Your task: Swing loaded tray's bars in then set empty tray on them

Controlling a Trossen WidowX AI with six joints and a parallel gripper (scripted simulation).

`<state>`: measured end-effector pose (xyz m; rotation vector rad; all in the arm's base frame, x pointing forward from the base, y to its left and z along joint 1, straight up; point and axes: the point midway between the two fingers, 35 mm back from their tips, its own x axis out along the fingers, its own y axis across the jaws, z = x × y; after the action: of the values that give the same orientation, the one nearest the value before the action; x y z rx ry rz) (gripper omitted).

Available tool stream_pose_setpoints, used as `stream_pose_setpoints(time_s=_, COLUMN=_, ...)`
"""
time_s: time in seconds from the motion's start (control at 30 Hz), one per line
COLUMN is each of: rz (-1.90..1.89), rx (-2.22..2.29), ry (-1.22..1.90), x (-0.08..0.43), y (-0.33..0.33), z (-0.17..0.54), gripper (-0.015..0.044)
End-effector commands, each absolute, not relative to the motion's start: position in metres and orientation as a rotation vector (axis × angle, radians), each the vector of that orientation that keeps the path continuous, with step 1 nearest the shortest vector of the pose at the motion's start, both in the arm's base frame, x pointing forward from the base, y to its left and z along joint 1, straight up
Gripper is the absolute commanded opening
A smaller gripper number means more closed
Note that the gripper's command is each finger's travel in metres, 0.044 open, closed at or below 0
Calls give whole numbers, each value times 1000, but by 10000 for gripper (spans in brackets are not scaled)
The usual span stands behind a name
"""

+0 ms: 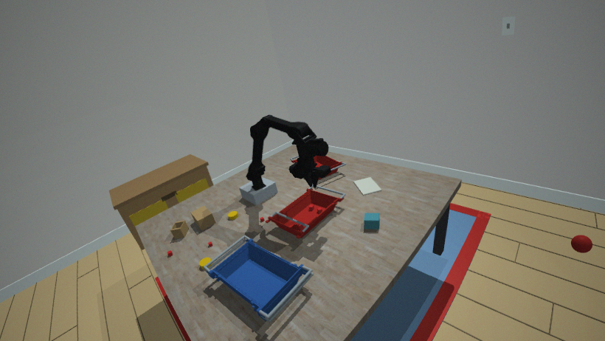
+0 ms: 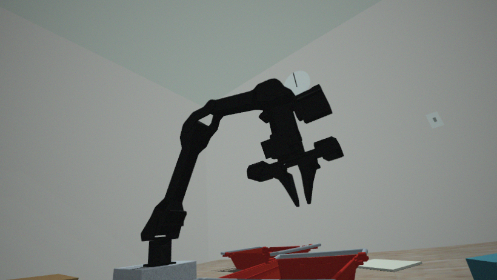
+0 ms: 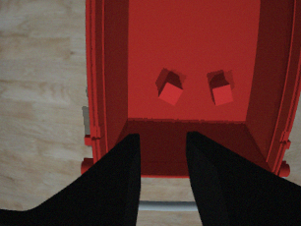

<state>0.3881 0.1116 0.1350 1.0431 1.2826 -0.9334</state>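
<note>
The loaded red tray [image 1: 320, 217] [image 2: 314, 268] [image 3: 96, 74] stands mid-table with small red blocks [image 1: 310, 207] [image 3: 171, 93] inside. Its near bar [image 1: 292, 219] lies in across the top near that end. Its far bar [image 1: 330, 191] [image 3: 167, 205] is out beyond the far end. The same kind of red tray [image 1: 333, 164] [image 2: 243, 259] stands farther back, partly behind the arm, its bars out over its ends. My gripper [image 1: 313, 185] [image 2: 303, 205] [image 3: 162, 143] is above the loaded tray's far end, pointing down, fingers a little apart with nothing between them.
A blue tray [image 1: 258, 277] with bars out stands at the front. A teal block [image 1: 371, 221] and a pale flat square [image 1: 367, 185] lie right of the loaded tray. Wooden boxes [image 1: 203, 218] [image 1: 179, 229], yellow discs [image 1: 232, 215] and small red cubes [image 1: 209, 244] lie to the left.
</note>
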Motion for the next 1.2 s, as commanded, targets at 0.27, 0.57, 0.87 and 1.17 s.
stream_pose_setpoints(time_s=0.27, rz=-25, rx=62, ry=1538, x=343, y=211, z=85, gripper=90)
stream_pose_setpoints(time_s=0.57, rz=198, rx=-171, ry=1536, x=327, y=232, z=74, gripper=90)
stream_pose_setpoints(time_s=0.87, rz=198, rx=-171, ry=1536, x=327, y=232, z=74, gripper=90)
stream_pose_setpoints(time_s=1.17, rz=198, rx=-171, ry=1535, x=329, y=233, z=53, gripper=90)
